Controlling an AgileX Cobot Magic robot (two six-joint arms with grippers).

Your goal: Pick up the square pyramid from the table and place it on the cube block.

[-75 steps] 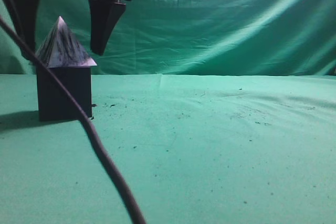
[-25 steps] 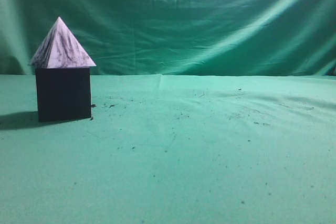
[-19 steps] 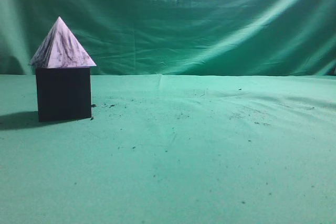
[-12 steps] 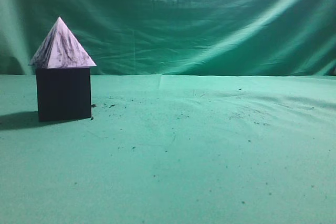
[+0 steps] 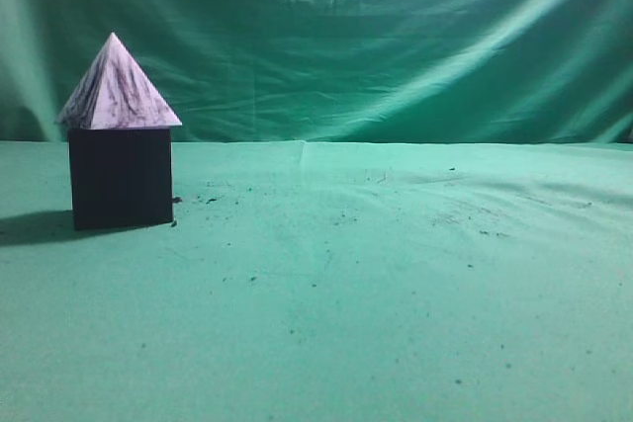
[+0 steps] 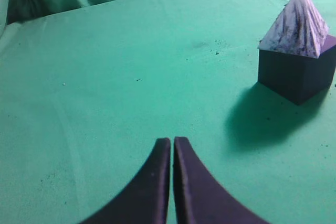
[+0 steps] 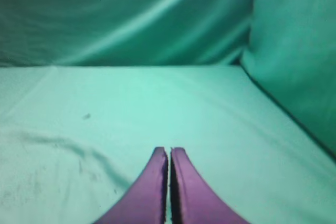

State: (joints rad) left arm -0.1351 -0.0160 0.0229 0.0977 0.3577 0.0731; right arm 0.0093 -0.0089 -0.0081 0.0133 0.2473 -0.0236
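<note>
The square pyramid (image 5: pixel 118 89), pale lavender with dark streaks, sits upright on top of the dark cube block (image 5: pixel 121 177) at the left of the table (image 5: pixel 376 274). Both also show in the left wrist view, the pyramid (image 6: pixel 296 24) on the cube (image 6: pixel 296 72) at the upper right. My left gripper (image 6: pixel 171 142) is shut and empty, well back from the stack. My right gripper (image 7: pixel 169 151) is shut and empty over bare cloth. Neither gripper shows in the exterior view.
Wrinkled green cloth covers the table and hangs as a backdrop (image 5: pixel 396 37). Dark specks lie scattered on the cloth. A fold of cloth rises at the right in the right wrist view (image 7: pixel 294 51).
Three seconds ago my left gripper and its cable stood around the pyramid; they have left the exterior view. The pyramid stays on the cube. Nothing has moved in the last second.
</note>
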